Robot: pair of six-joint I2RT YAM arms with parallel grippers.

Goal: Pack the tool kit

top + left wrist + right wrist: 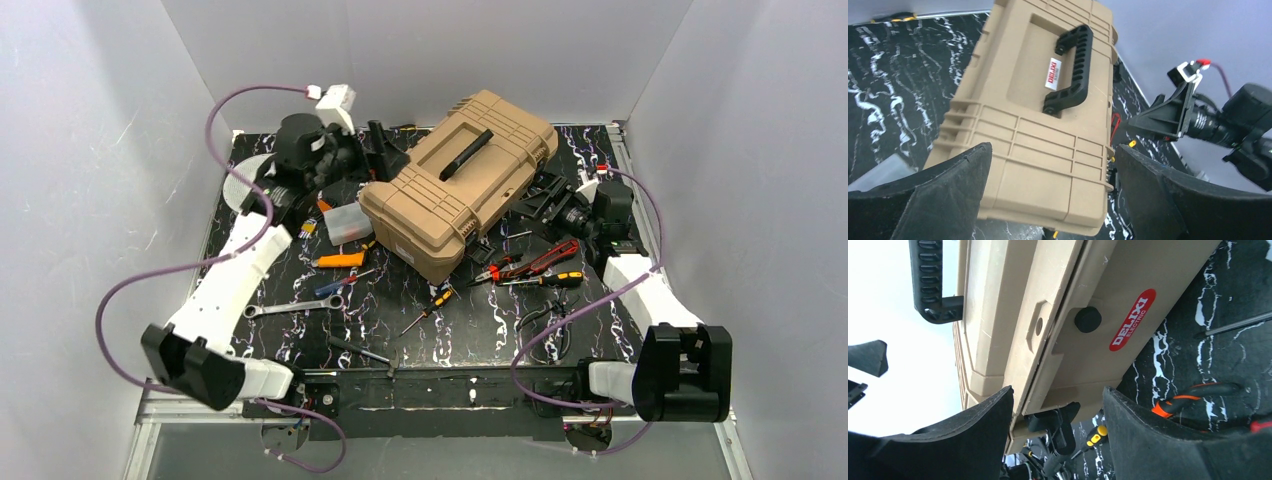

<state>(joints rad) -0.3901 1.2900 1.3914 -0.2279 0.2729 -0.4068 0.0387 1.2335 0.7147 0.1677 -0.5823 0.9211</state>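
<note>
The tan toolbox [460,180] lies closed and askew at the back middle, its black handle [466,154] on top. My left gripper [385,148] is open at its left end; in the left wrist view the box [1038,125] lies between and beyond the spread fingers [948,195]. My right gripper [543,196] is open at the box's right side; in the right wrist view a black latch [1058,422] hangs between the fingers [1148,440]. Red-handled pliers [540,258], an orange-black screwdriver [338,260] and a yellow-black screwdriver [560,279] lie loose on the mat.
A small clear plastic box [347,222] sits by the toolbox's left corner, and a grey round spool [245,180] is at the far left. A wrench [295,306], a small screwdriver [430,308], black pliers [545,315] and a black tool [360,350] lie in front. White walls surround the table.
</note>
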